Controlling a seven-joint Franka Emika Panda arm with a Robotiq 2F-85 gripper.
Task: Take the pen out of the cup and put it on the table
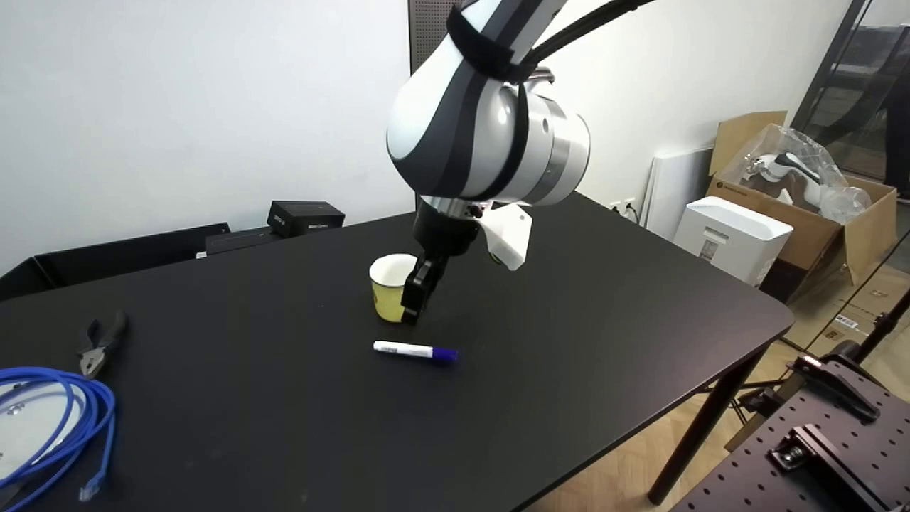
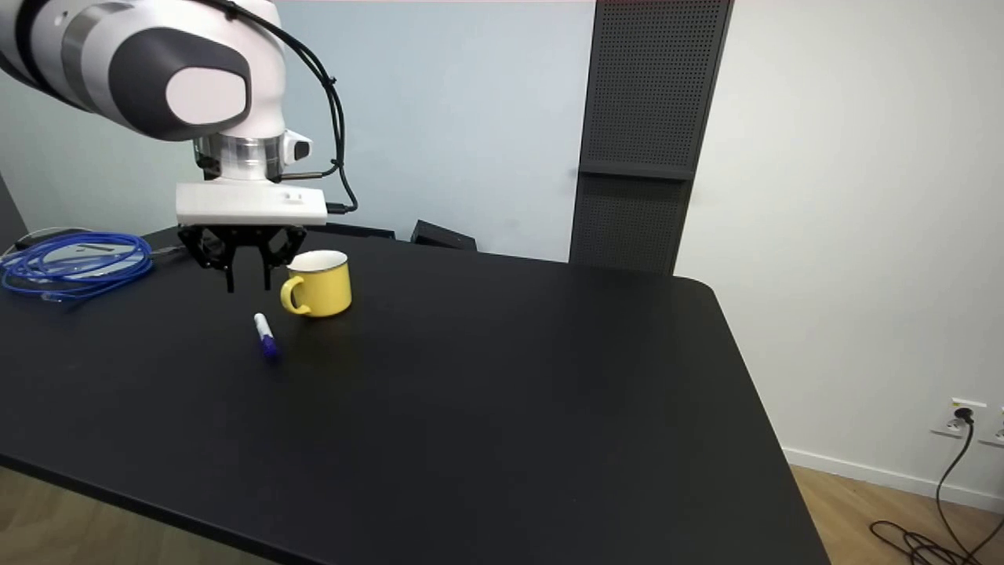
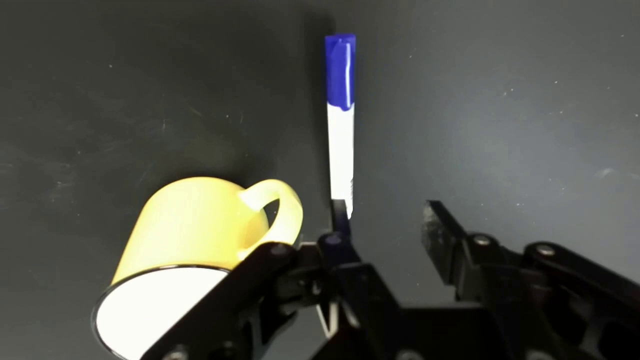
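The white pen with its dark blue cap lies flat on the black table point(image 1: 249, 419), outside the cup; it shows in both exterior views point(image 1: 405, 349) point(image 2: 264, 329) and in the wrist view point(image 3: 341, 130). The yellow cup with white inside stands upright beside the pen point(image 1: 386, 299) point(image 2: 328, 289); its handle points toward the pen side in the wrist view point(image 3: 192, 220). My gripper point(image 2: 249, 288) is open and empty, above the table near the cup and pen. In the wrist view its fingertips point(image 3: 385, 206) stand apart, the left one overlapping the pen's white end.
A coiled blue cable point(image 1: 96, 419) lies at the table's far side, also in an exterior view point(image 2: 129, 275). Pliers point(image 1: 103, 345) lie near it. A black box point(image 1: 306, 217) stands along the back edge. A perforated surface point(image 1: 796, 455) is past the table's edge.
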